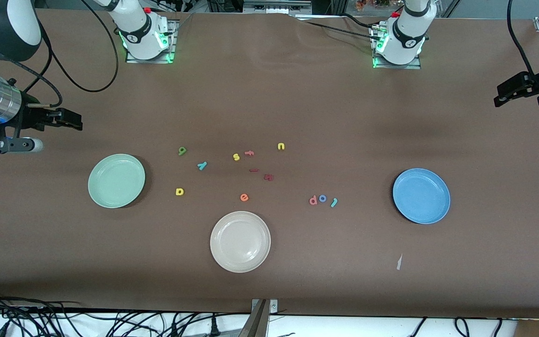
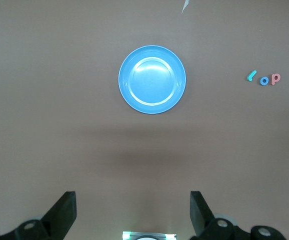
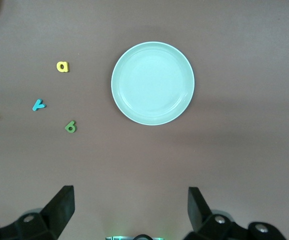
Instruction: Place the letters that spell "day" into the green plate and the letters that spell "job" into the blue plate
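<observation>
Six task letters are seen loose on the surface (image 1: pixel 269 107) in the front view, none yet plated. Taking the cream-white plate (image 1: pixel 240 241) as landmark: the yellow "a" (image 1: pixel 179 191), teal "y" (image 1: pixel 202 165) and green "d" (image 1: pixel 182 150) are scattered farther from the camera than it, toward the right arm's end, near the green plate (image 1: pixel 116 180). The salmon "b" (image 1: pixel 313 201), blue "o" (image 1: pixel 323 199) and teal "j" (image 1: pixel 334 202) are set in a tight row toward the left arm's end, between the landmark and the blue plate (image 1: pixel 421 195). Each word appears to have been laid near its own plate so one arm can serve it. The right end effector (image 1: pixel 66 119) and left end effector (image 1: pixel 508 91) are held high at the surface's ends, apparently waiting.

Left wrist view: the left end effector (image 2: pixel 133 212) is released, fingers spread and empty; blue plate (image 2: pixel 152 79) well apart from it, the "j" (image 2: pixel 251 75), "o" (image 2: pixel 264 80), "b" (image 2: pixel 275 78) beside the plate.

Right wrist view: the right end effector (image 3: pixel 130 210) is likewise released and empty; green plate (image 3: pixel 152 83) well apart, "d" (image 3: pixel 62 66), "y" (image 3: pixel 38 104), "a" (image 3: pixel 70 127) beside it.
</observation>
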